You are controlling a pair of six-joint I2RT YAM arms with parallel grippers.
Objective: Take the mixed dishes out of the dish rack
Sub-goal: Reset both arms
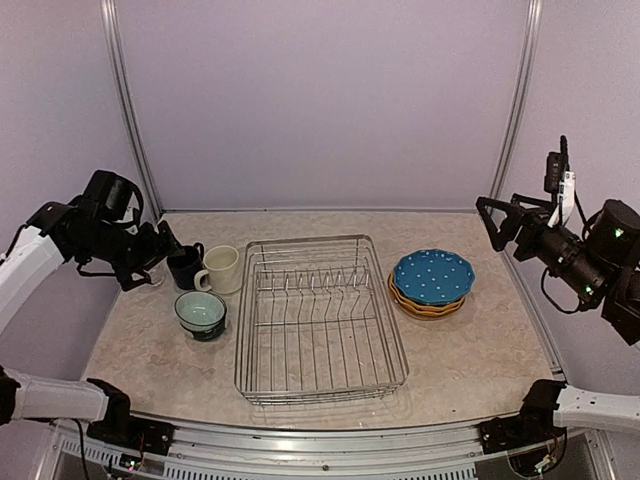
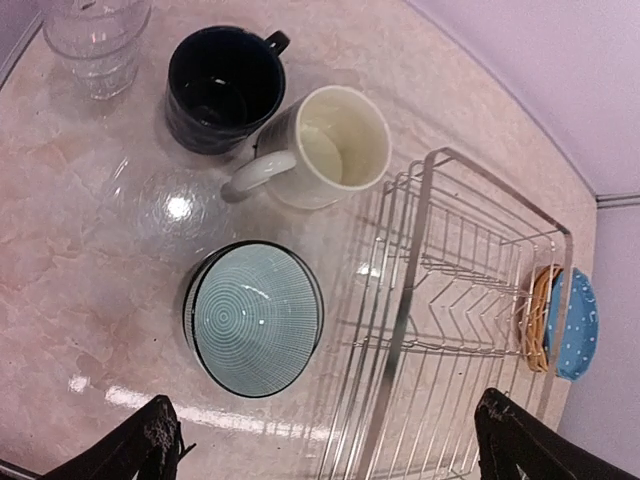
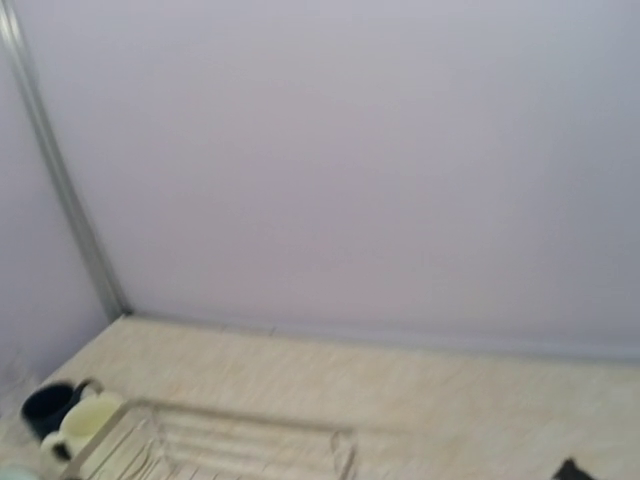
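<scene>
The silver wire dish rack (image 1: 320, 315) stands mid-table with no dish showing in it. Left of it stand a navy mug (image 1: 185, 266), a cream mug (image 1: 222, 268) and a teal bowl (image 1: 201, 313). My left gripper (image 1: 158, 258) hovers just left of the navy mug, open and holding nothing. In the left wrist view its open gripper (image 2: 330, 440) looks down on the bowl (image 2: 255, 318), both mugs (image 2: 222, 88) (image 2: 325, 148) and stacked clear glasses (image 2: 95, 40). Right of the rack lies a plate stack, blue plate (image 1: 432, 276) on top. My right gripper (image 1: 492, 222) hangs open, high at the right.
The right wrist view is blurred and shows mostly the lilac back wall (image 3: 330, 150), with the rack's far rim (image 3: 200, 430) low down. Metal frame posts (image 1: 130, 110) rise at both back corners. The table's front rail (image 1: 320, 445) runs between the arm bases.
</scene>
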